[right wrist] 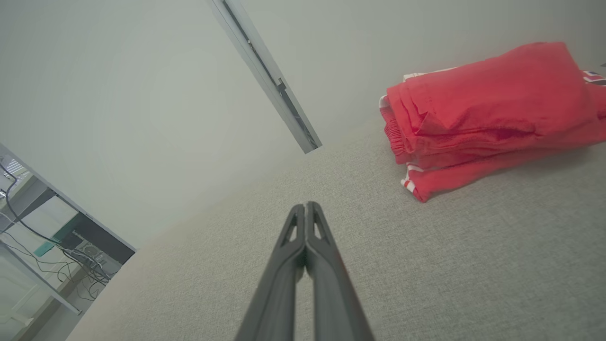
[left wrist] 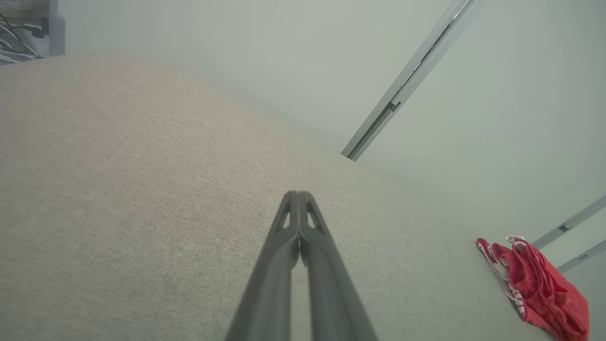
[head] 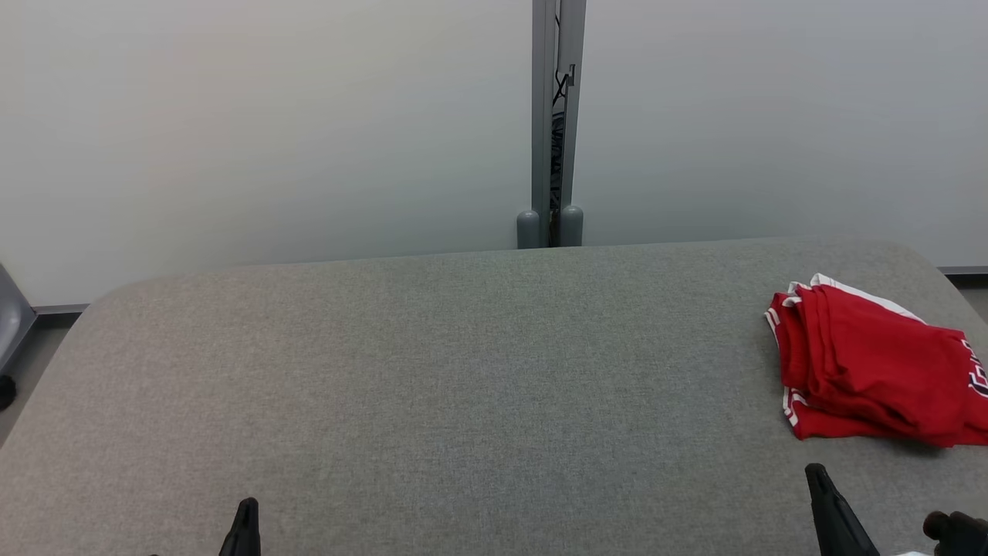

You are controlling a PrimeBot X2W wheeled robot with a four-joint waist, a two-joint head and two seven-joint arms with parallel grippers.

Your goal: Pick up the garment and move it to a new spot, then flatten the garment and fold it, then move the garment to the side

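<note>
head view: a red, white-trimmed cloth garment lies in a folded stack at the right edge of the frame, on the grey fabric-topped bench. the left tool pokes up at the lower left and the right tool at the lower right, just below the stack and apart from it.

left wrist view: my left tool's fingers are pressed together on nothing. the garment sits well off at the lower right.

right wrist view: the right tool is likewise closed and empty, with the stack near, at the upper right.

i judge the cloth light, soft and limp, so the layers may slide apart. i would pinch through all the layers at the near folded edge, one tool toward each corner.
</note>
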